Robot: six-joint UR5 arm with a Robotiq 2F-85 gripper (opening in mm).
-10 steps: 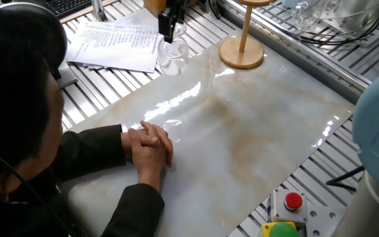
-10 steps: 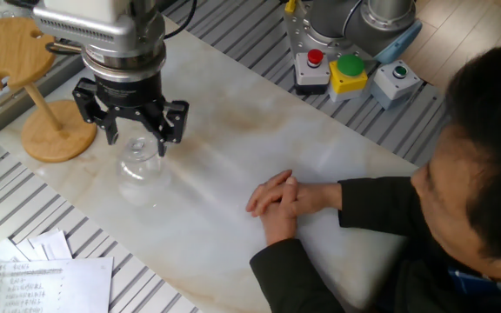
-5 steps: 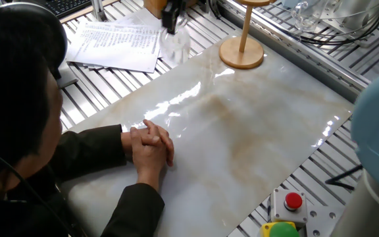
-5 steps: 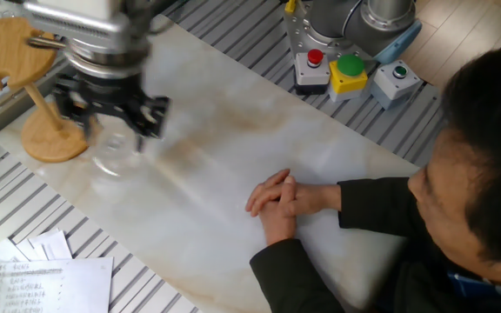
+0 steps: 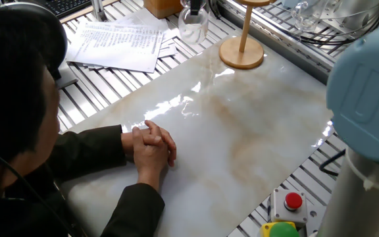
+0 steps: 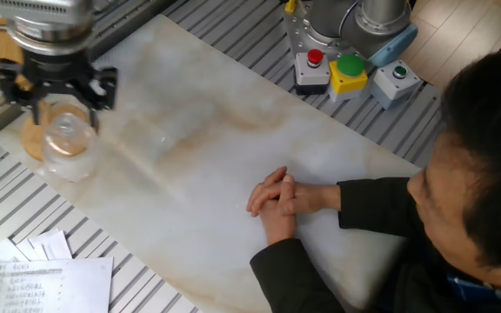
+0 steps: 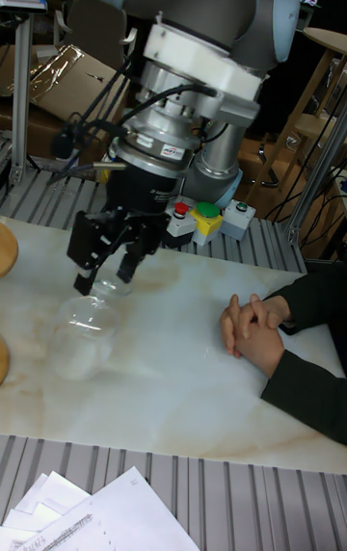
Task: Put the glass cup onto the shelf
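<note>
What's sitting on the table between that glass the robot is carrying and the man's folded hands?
Nothing: in the other fixed view, only bare marble tabletop lies between the glass cup, held by the gripper, and the man's clasped hands.

I see a glossy marble-look tabletop (image 5: 255,131) throwing glare, ribbed bare metal along its edges, a clear shiny glass cup (image 6: 68,143), the shelf (image 5: 242,49) in pale matt wood, white paper sheets (image 5: 117,43), a matt black gripper (image 7: 108,248)

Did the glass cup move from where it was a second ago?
Yes. The gripper has carried the glass cup left, toward the shelf. In this view it now overlaps the shelf's base, no longer out over the marble.
</note>
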